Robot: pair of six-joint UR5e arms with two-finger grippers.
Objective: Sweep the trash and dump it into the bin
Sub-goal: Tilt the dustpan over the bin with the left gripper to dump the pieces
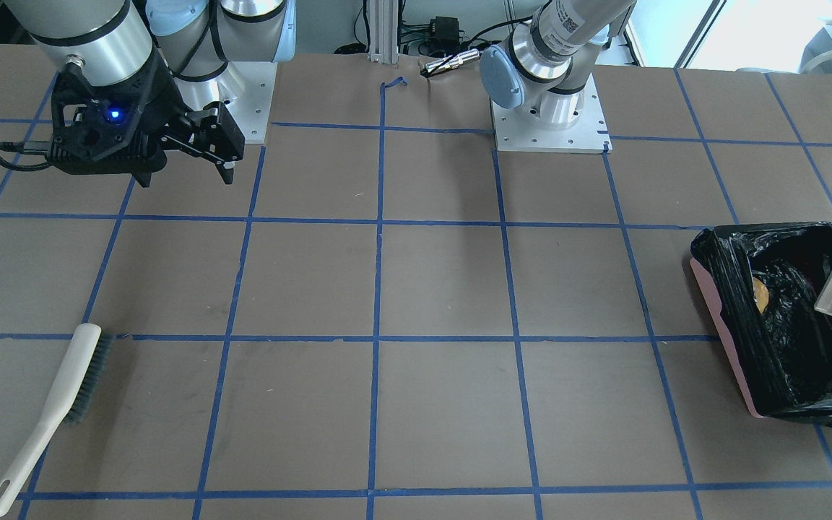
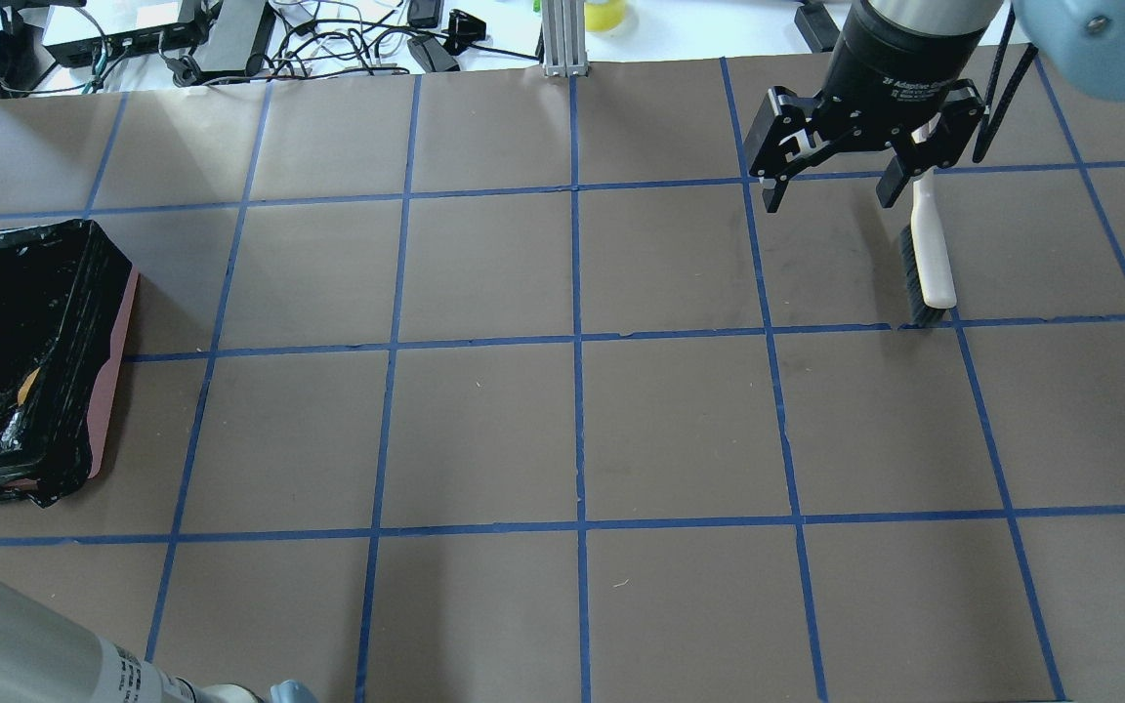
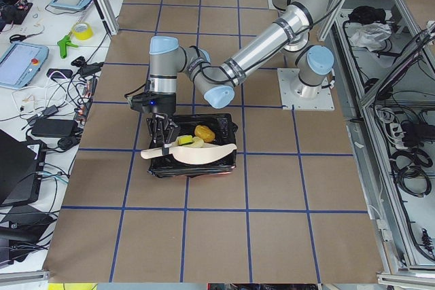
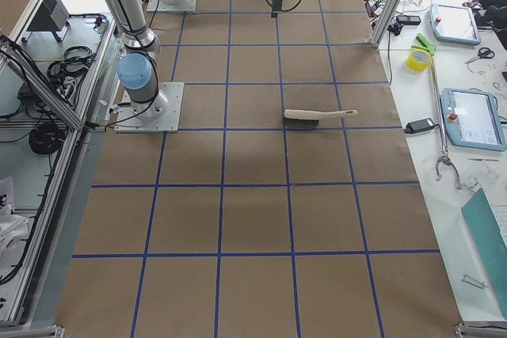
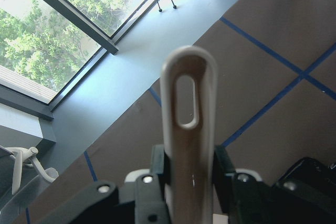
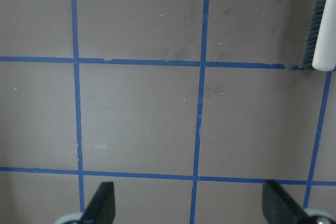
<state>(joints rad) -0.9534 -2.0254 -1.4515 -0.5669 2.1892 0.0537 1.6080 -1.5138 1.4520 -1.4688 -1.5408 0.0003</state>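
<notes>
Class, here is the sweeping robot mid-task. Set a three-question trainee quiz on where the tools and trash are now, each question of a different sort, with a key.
1. True or false: the right gripper holds the brush.
2. Which trash lies in the bin? A) golden-brown piece B) yellow wedge C) cream crescent
3. Fill in: the left gripper holds the ___ over the bin.
Key: 1 false, the brush lies on the table. 2 A; wedge and crescent sit in the dustpan. 3 dustpan.
</notes>
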